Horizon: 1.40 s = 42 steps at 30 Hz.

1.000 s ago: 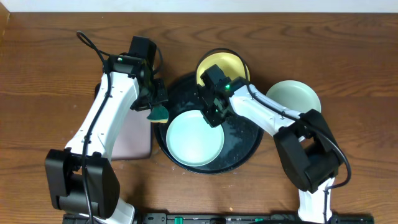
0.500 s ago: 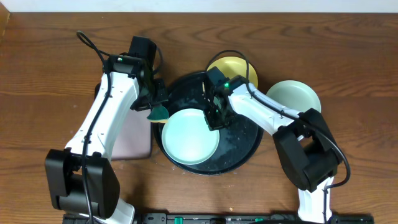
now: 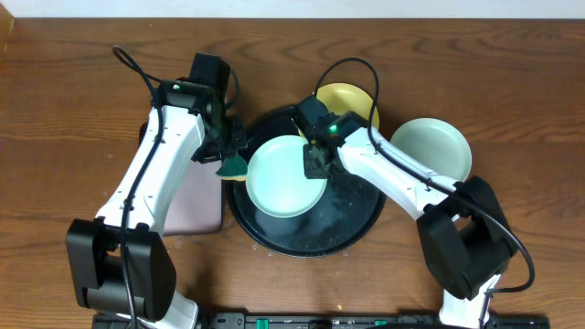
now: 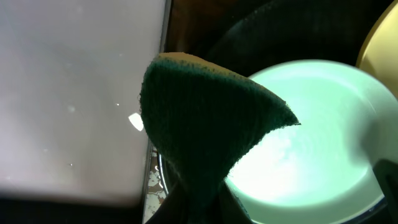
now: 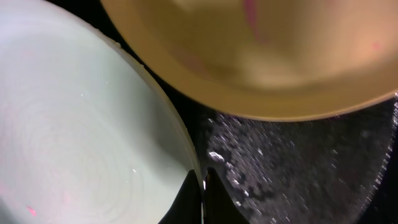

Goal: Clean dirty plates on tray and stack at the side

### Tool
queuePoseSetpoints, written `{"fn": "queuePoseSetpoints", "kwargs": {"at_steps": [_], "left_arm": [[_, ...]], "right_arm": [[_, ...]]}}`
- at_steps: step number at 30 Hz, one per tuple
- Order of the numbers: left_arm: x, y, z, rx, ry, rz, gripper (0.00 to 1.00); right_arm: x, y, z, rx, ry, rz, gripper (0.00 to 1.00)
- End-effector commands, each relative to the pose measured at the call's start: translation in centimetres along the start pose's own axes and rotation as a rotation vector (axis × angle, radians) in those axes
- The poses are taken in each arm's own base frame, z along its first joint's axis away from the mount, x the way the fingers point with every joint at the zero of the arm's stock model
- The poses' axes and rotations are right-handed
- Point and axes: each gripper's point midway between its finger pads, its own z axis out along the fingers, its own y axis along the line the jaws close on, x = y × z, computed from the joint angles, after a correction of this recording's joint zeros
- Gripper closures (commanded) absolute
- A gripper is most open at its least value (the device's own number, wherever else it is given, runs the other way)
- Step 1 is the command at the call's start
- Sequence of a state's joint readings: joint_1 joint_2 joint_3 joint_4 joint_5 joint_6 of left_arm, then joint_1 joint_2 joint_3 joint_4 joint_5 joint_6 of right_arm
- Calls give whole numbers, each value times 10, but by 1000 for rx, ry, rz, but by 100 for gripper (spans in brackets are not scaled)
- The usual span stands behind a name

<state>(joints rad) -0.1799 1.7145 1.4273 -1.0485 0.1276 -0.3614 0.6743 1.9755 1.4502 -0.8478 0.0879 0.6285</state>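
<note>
The large round black tray (image 3: 352,224) sits mid-table. My right gripper (image 3: 313,163) is shut on the rim of an aqua plate (image 3: 279,178), held over the tray's upper left; the plate fills the left of the right wrist view (image 5: 81,124). My left gripper (image 3: 228,157) is shut on a green and yellow sponge (image 3: 234,167) beside the plate's left edge; the sponge (image 4: 205,124) hangs before the plate (image 4: 317,143) in the left wrist view. A yellow plate (image 3: 349,100) lies at the tray's far rim. A second pale plate (image 3: 431,146) sits on the table at right.
A rectangular tray with a pale pink inside (image 3: 192,196) lies left of the black tray, under my left arm. The black tray's floor is wet and speckled (image 5: 311,168). The table is brown wood (image 3: 73,119).
My right gripper has dragged the aqua plate up across the black tray. The yellow plate has shifted right. My left arm has barely moved.
</note>
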Motion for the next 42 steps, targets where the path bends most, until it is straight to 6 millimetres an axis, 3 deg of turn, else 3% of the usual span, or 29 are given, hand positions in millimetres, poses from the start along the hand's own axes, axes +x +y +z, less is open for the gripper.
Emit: {"fn": "queuePoseSetpoints", "kwargs": {"at_steps": [1, 10, 15, 19, 25, 42], "left_arm": [[8, -5, 3, 16, 26, 20, 93], [39, -34, 23, 15, 66, 46, 93], [48, -47, 47, 16, 32, 41, 93], [42, -36, 60, -47, -33, -29, 93], [32, -19, 64, -136, -107, -47, 92], [59, -31, 98, -62, -74, 2, 93]], "right_arm": [[4, -2, 5, 34, -37, 28, 99], [22, -7, 36, 18, -48, 72, 99], [22, -3, 38, -7, -46, 73, 99], [23, -2, 38, -10, -43, 73, 99], [24, -1, 38, -16, -38, 72, 99], [24, -1, 38, -18, -37, 72, 99]]}}
